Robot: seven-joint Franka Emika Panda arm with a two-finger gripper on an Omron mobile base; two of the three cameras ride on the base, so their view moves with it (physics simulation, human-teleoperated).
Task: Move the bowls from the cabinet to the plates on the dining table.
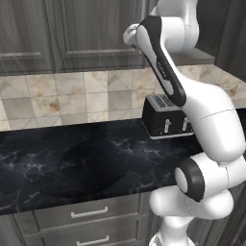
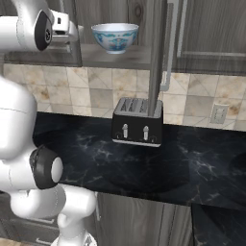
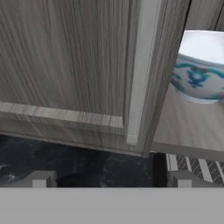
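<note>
The gripper (image 3: 109, 183) stands fully open with nothing between its tips, raised to the level of the cabinet (image 3: 65, 65) shelf and facing one of its panelled doors at close range. Ahead of the hand and off to its right, the white bowl with the blue-teal pattern (image 3: 199, 70) sits upright on the shelf, past the edge of that door and its long silver bar handle (image 3: 140, 74). The jaws are probably kept wide because a deep round bowl needs a broad approach, and the hand probably hangs at shelf height so that it can slide sideways toward the bowl rather than climb to it. The hand view gives the close relation: door directly in front, bowl beyond the door's edge, and below the shelf a slice of the black counter (image 3: 74, 164) and the slotted top of the toaster (image 3: 197, 168). The right base view adds what the hand view cannot: the bowl (image 2: 115, 37) in full, standing alone on the open shelf directly above the black toaster (image 2: 137, 122), with an opened door seen edge-on just beside it, and the arm's end reaching in from the far side. The left base view offers the closed cabinet doors (image 1: 57, 33), the tiled wall and the grey drawers (image 1: 89, 211) under the counter, with the arm crossing in front of the shelf.
</note>
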